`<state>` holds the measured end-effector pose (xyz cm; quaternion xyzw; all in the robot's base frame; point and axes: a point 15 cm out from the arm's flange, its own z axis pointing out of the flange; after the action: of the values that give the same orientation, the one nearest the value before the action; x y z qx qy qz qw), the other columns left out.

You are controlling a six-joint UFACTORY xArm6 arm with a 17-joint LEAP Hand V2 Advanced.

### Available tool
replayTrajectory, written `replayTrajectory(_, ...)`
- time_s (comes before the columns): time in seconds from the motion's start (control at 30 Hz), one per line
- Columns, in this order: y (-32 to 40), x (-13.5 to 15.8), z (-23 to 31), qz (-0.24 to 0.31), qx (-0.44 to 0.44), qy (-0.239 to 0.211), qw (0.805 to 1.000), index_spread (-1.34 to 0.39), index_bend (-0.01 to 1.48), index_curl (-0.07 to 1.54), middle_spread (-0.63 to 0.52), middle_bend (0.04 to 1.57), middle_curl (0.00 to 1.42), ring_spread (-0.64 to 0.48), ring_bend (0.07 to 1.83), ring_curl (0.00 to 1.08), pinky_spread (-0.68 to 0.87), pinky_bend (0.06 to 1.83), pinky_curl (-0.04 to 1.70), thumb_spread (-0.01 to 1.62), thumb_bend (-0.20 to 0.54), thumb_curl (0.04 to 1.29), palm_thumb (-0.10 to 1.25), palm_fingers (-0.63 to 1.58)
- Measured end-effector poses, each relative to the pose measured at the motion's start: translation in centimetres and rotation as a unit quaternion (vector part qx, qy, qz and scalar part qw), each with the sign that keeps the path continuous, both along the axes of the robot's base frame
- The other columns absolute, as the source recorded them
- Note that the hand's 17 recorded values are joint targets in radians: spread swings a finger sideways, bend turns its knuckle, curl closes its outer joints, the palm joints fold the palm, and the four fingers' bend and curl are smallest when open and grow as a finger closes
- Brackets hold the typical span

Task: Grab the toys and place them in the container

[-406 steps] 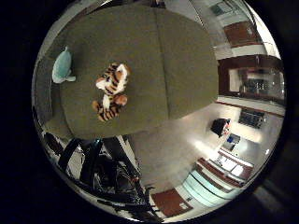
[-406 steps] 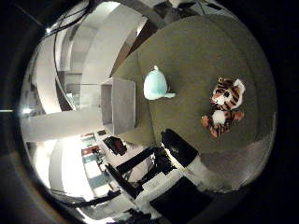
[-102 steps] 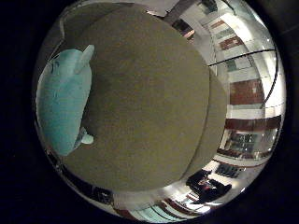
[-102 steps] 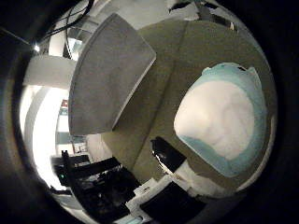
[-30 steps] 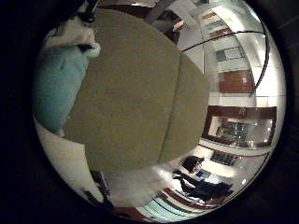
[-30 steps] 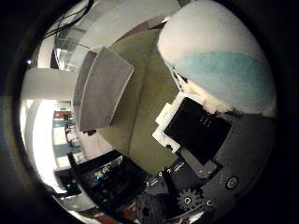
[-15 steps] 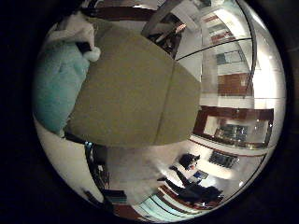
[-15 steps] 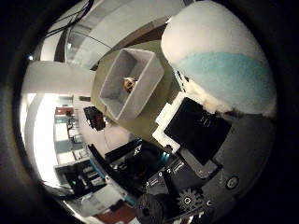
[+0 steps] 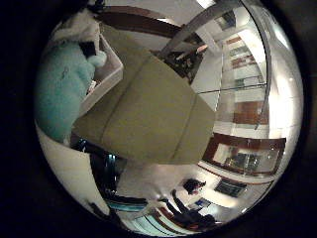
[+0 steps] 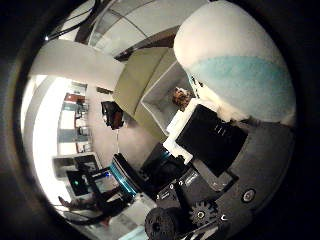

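My hand (image 10: 215, 140) is shut on a teal and white plush toy (image 10: 235, 60), its white and black fingers curled round the toy, which fills much of the right thumb side palm view. The toy also shows in the right little finger side palm view (image 9: 57, 87), close to the palm. A white open container (image 10: 155, 97) stands on the olive green table (image 9: 154, 109), beneath and beside the held toy. A small orange-brown toy (image 10: 181, 98) lies inside the container.
The table's edge (image 9: 139, 157) drops off to the room floor far below. A dark chair (image 10: 110, 115) and other furniture stand on the floor beyond the table.
The hand has carried the plush toy higher and towards the container. The table looks smaller and further off, and the container now lies right beside the toy.
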<state>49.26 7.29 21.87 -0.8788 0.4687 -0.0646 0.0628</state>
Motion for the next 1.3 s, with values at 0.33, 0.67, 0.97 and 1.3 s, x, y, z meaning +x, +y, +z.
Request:
replayTrajectory(0.33,6.4,-1.7,-2.5,0.022,0.014,-0.011,1.000,-0.18,1.24,0.73,-0.08,1.39,0.67,-0.23,1.32,0.81,-0.19,1.35,0.90,0.82,-0.025,0.88,0.95,1.14)
replayTrajectory(0.67,7.7,-2.7,-5.6,0.044,0.019,-0.018,0.999,-0.31,0.68,0.66,-0.16,1.09,0.61,-0.23,1.25,0.69,-0.31,1.34,0.73,0.97,-0.027,0.70,0.74,0.86)
replayTrajectory(0.97,7.4,-3.1,-7.4,0.093,0.011,-0.042,0.995,-0.41,0.46,0.57,-0.17,0.73,0.53,-0.24,1.08,0.58,-0.32,1.12,0.65,1.15,-0.026,0.46,0.66,0.25)
replayTrajectory(1.3,9.7,-3.8,-8.9,0.126,0.008,-0.037,0.991,-0.41,0.46,0.48,-0.13,0.50,0.42,-0.16,0.79,0.44,0.01,0.84,0.51,1.14,-0.020,0.37,0.65,0.13)
